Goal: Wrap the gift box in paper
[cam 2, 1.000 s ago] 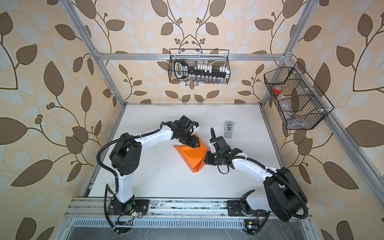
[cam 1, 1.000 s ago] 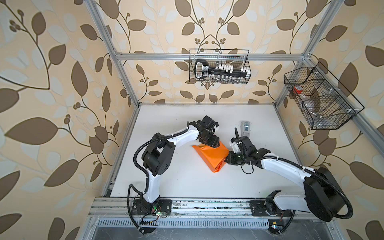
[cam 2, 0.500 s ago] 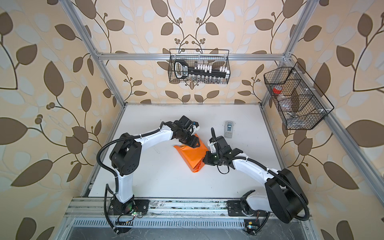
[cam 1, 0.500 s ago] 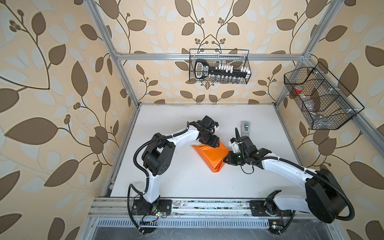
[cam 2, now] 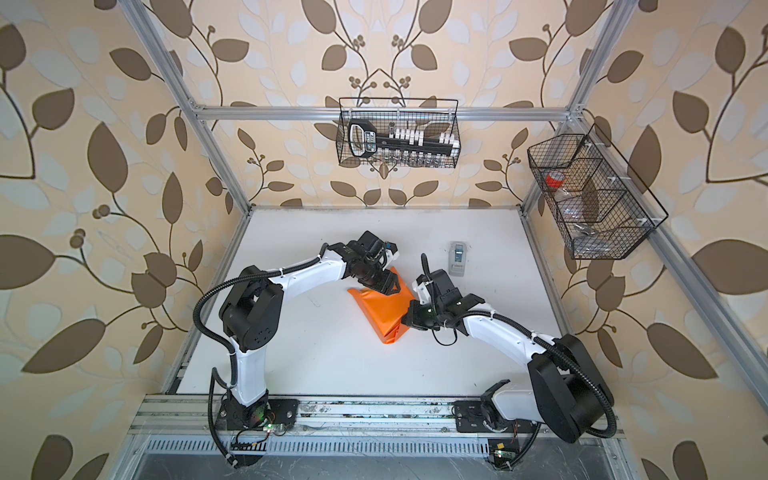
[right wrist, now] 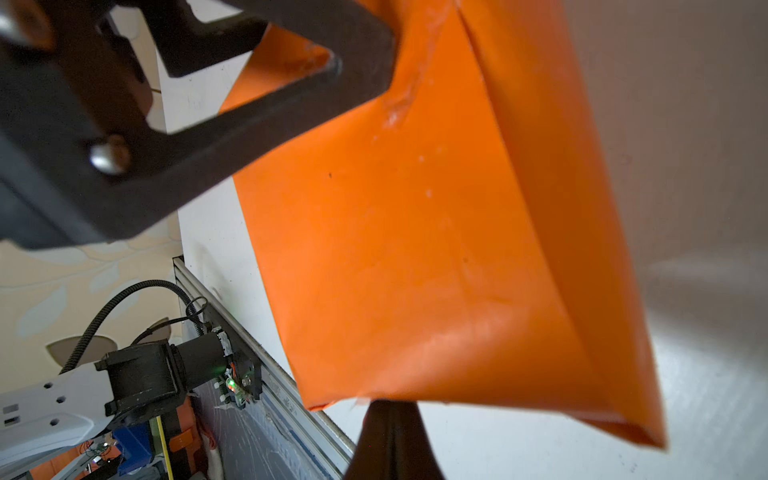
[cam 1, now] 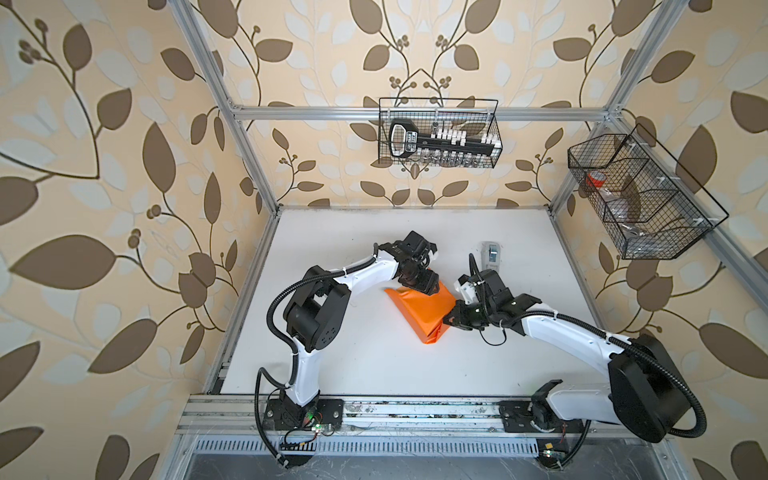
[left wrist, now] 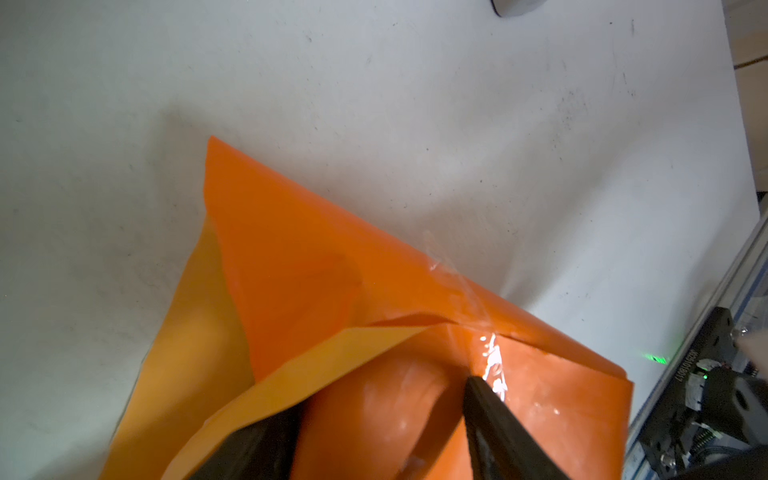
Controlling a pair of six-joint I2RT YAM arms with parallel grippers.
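Mid-scene, glossy orange wrapping paper (cam 1: 415, 309) folded over unseen gift box (presumably inside), long axis far-to-near; left gripper (left wrist: 380, 399) clamped across far end; right gripper (right wrist: 388, 411) closed, touching right edge, nearer loose near tip.

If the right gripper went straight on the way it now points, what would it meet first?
The paper: the shut right gripper points into the folded bundle's edge and seems to touch it.
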